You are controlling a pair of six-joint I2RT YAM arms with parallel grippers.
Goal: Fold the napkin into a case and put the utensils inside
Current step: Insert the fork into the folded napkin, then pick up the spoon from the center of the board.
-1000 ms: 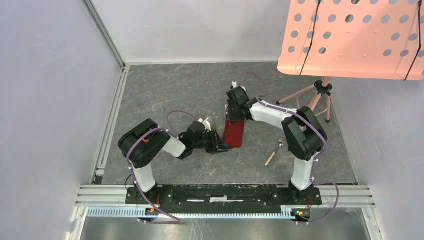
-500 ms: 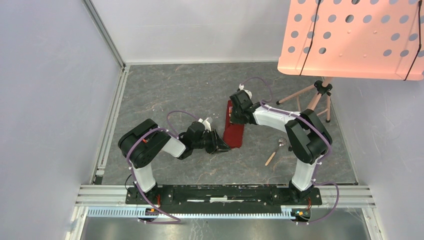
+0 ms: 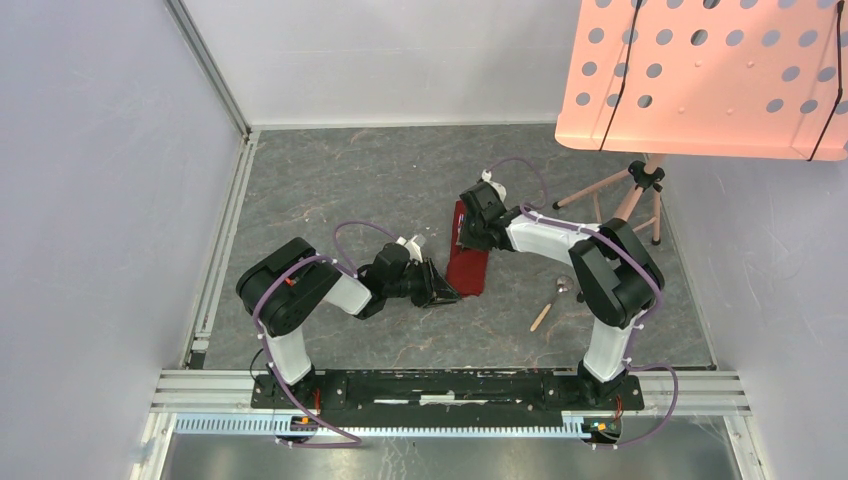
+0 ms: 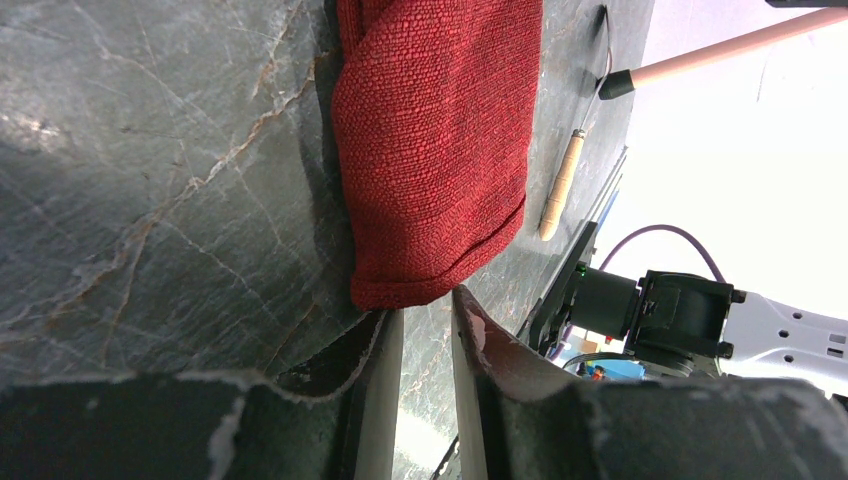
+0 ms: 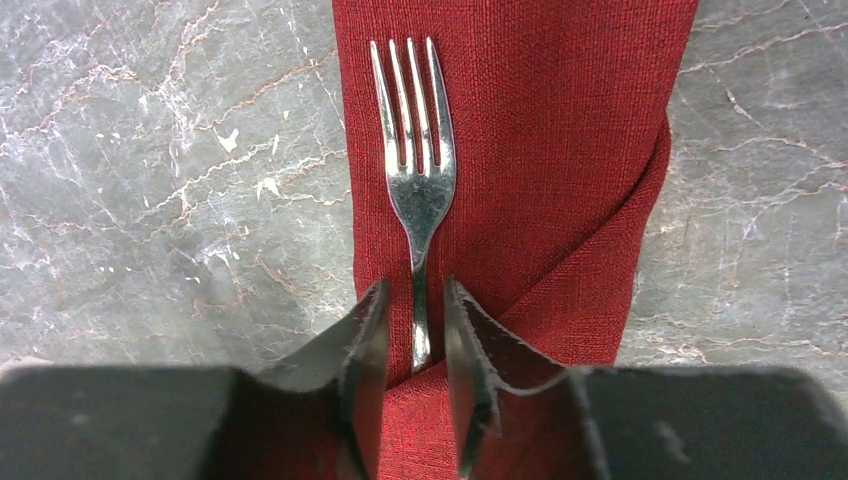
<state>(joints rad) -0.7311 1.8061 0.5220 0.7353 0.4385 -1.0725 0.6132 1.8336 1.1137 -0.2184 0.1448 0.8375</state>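
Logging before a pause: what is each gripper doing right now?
Left gripper: open a little, empty, tips beside the case.
Right gripper: open a little, straddling the fork handle, not clamping it.

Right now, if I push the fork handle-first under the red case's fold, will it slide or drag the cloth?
The fork looks like smooth polished metal, so it should stay rigid and probably slide along its handle. The case is coarse woven cloth, so it may catch the tines slightly and bunch or shift on the smooth stone table.
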